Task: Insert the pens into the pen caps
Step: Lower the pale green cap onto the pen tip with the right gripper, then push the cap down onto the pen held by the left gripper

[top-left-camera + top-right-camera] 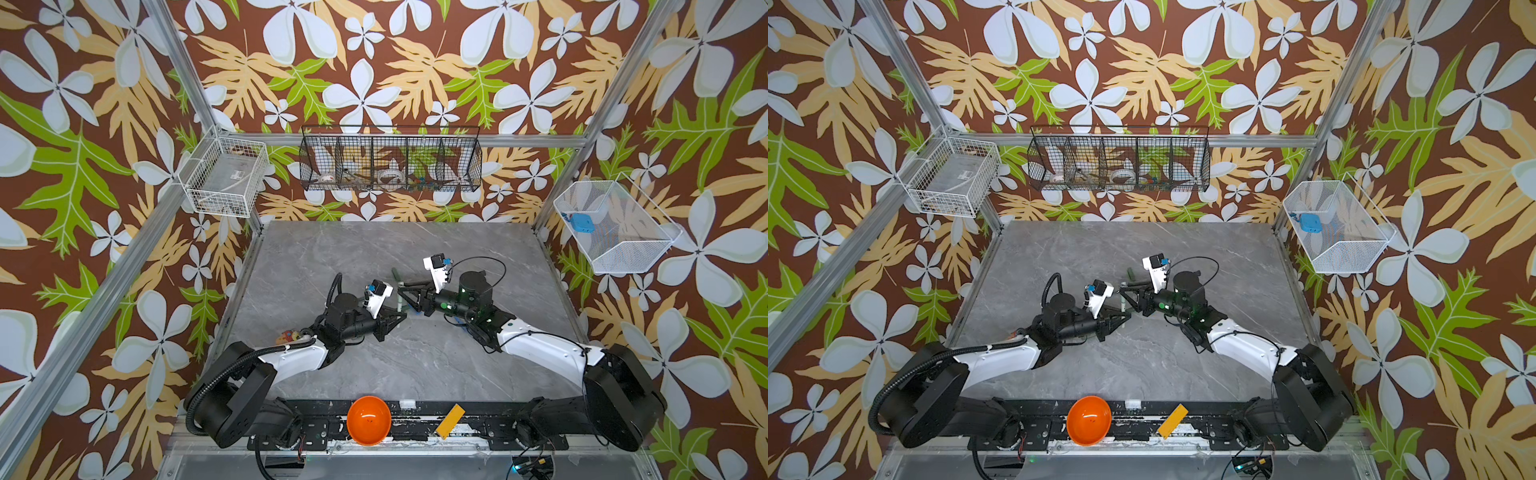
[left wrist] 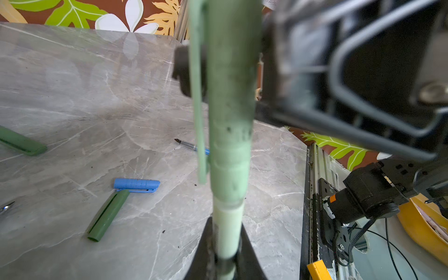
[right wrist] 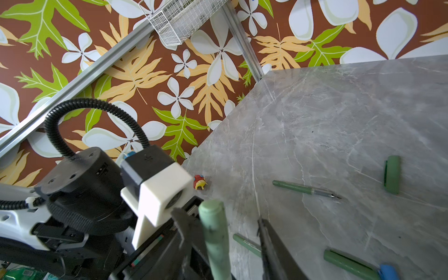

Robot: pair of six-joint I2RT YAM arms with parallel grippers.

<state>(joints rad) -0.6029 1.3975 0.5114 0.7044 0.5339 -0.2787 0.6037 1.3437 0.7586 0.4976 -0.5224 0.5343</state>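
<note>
- The left end effector (image 2: pixel 226 244) is clamped on the bare back end of the pale green pen (image 2: pixel 229 228). The pen's long axis stands roughly upright, across the way its fingers point.
- The pale green cap (image 2: pixel 230 109) sits over the pen's front end, in line with it, and its rim meets the paler barrel just past the left fingers. It looks seated, but I cannot tell whether it is pushed fully home.
- The right end effector (image 3: pixel 218 215) faces the cap from the side with its fingers apart. One finger is close beside the cap and the other is clear of it, so there is no squeeze.
- In both top views the two end effectors meet tip to tip above the middle of the desk (image 1: pixel 374 257), with the pen held off the surface.
- The coming move likely turns on the upright axis of pen and cap. The right arm should back away straight out across the pen's length, since a swing to either side could knock the cap askew.
- The blue pen (image 2: pixel 192 146), blue cap (image 2: pixel 137 185), dark green cap (image 2: pixel 108 215) just beside it and dark green pen (image 3: pixel 305 190) lie flat on the desk beneath. The free right arm seems better placed for them.
</note>
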